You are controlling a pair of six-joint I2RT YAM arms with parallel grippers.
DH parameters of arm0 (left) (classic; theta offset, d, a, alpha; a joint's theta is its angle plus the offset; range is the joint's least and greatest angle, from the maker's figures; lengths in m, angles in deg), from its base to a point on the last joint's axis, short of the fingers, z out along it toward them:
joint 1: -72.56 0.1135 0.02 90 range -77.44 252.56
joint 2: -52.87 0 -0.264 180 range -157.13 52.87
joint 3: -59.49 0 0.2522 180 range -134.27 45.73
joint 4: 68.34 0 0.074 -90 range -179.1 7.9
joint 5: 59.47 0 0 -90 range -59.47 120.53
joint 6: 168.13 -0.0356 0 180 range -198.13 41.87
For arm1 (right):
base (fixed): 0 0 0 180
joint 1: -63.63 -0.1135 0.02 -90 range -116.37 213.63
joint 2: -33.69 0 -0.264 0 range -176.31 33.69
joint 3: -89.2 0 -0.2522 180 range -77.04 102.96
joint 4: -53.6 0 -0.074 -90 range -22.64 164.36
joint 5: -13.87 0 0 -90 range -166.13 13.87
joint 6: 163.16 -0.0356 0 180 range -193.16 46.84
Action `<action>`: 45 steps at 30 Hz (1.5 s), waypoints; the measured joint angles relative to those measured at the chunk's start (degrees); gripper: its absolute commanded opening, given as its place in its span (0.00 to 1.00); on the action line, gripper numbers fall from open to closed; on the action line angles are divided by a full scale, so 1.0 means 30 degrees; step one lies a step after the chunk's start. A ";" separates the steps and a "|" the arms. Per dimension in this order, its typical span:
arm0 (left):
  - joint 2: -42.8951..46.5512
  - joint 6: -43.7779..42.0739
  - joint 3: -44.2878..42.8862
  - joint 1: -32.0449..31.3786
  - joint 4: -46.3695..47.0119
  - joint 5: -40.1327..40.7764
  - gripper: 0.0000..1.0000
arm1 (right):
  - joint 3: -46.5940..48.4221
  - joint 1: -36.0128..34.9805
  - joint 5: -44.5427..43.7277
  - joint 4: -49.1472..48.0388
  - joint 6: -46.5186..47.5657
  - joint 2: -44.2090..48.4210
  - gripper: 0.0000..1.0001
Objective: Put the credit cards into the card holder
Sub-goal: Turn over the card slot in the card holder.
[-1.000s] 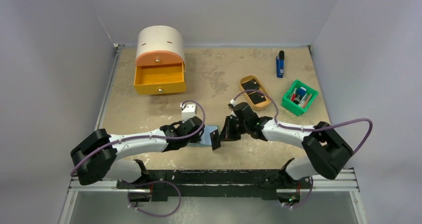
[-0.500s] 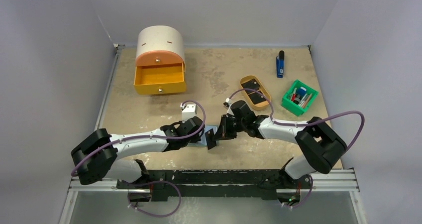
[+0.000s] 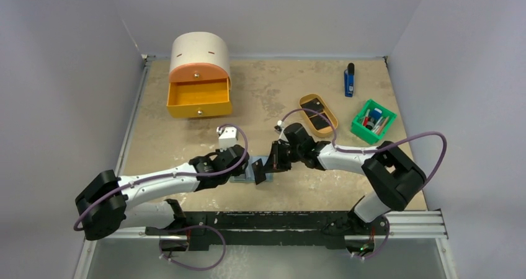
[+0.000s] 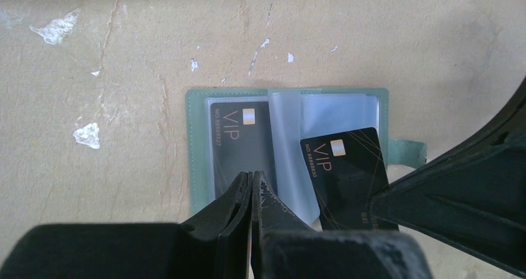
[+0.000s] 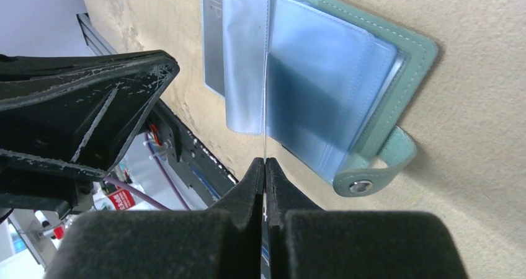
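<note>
Right gripper (image 5: 265,167) pinches a credit card (image 4: 347,167) by its right-hand edge, over the open card holder (image 4: 197,149).
The card lies tilted, its far end over the holder's right-hand sleeves at 3 o'clock; whether it has entered a sleeve cannot be told. The other credit card (image 4: 239,142) sits in the left-hand pocket. The left gripper (image 4: 251,178), jaws pressed together with nothing between them, has its tips raised above the holder. The holder lies flat on the table (image 3: 273,87), toward its near edge. From it, the tan tray (image 3: 303,103) with two more black cards is at 2 o'clock, the green bin (image 3: 363,133) beyond, the blue-and-black stick (image 3: 349,80) at 1 o'clock and the drawer box (image 3: 198,53) at 11 o'clock.
</note>
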 measured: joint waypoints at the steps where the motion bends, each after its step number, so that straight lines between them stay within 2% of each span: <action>1: 0.0160 0.0000 0.0000 0.0000 -0.0095 0.0000 0.03 | 0.0102 -0.0036 0.0022 0.0000 -0.0007 -0.0102 0.00; 13: 0.0874 0.0007 0.0000 0.0000 -0.0248 -0.0007 0.05 | 0.1479 -0.0619 0.0306 -0.0073 0.0007 -0.0933 0.00; 33: 0.3330 0.0364 0.0000 0.0000 -0.1858 0.0998 0.04 | 0.5894 -0.1392 0.1268 -0.0474 0.0095 -0.5129 0.00; 39: 0.4546 0.0729 0.0000 0.0000 -0.2718 0.1902 0.04 | 0.7220 -0.1617 0.1297 0.0153 0.0452 -0.4903 0.00; 45: 0.5566 0.1093 0.0000 0.0000 -0.3096 0.2769 0.04 | 0.7359 -0.1632 0.0714 0.2106 0.0984 -0.2361 0.00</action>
